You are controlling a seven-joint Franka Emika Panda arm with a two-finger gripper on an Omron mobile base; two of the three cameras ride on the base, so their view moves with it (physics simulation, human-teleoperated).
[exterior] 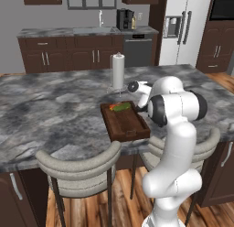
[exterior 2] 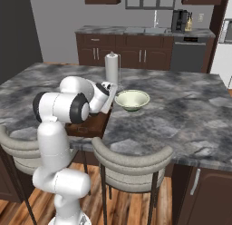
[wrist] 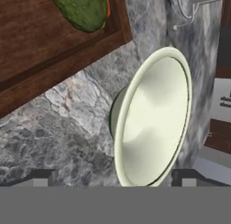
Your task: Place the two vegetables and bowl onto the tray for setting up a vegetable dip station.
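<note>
The dark brown wooden tray lies near the island's front edge. A green cucumber and an orange carrot lie together at its far end. In the hand view the cucumber sits in the tray's corner with a sliver of carrot beside it. The pale cream bowl stands on the counter just right of the tray. My gripper hovers open above the bowl's near rim, one fingertip over the counter. Nothing is held. My arm hides the bowl in the left base view.
A white paper-towel roll stands upright on the island behind the tray. Two cushioned stools are tucked under the island's front edge. The marble counter extends to the right of the bowl.
</note>
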